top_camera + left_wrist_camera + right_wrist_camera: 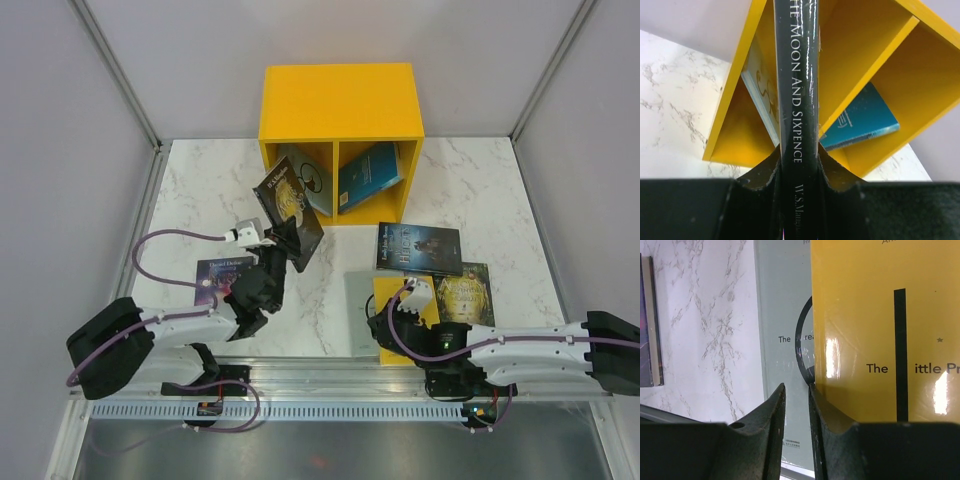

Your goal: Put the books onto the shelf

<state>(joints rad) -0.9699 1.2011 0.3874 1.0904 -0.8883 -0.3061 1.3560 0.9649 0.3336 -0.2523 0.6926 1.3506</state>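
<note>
My left gripper (283,243) is shut on a dark book (290,200), held upright by its spine (797,75) in front of the yellow shelf (340,100), near the divider. A light blue book (312,178) leans in the shelf's left compartment and a teal book (370,175) in the right one. Near the front edge my right gripper (412,297) hovers low, jaws slightly apart with nothing between them. Its right finger (822,415) is at the left edge of a yellow book (865,315). That book lies over a pale grey-blue book (782,300).
A dark-covered book (418,247) and a green-gold book (468,292) lie flat on the marble table right of centre. A purple book (222,275) lies at the left, partly under my left arm. The metal rail runs along the near table edge.
</note>
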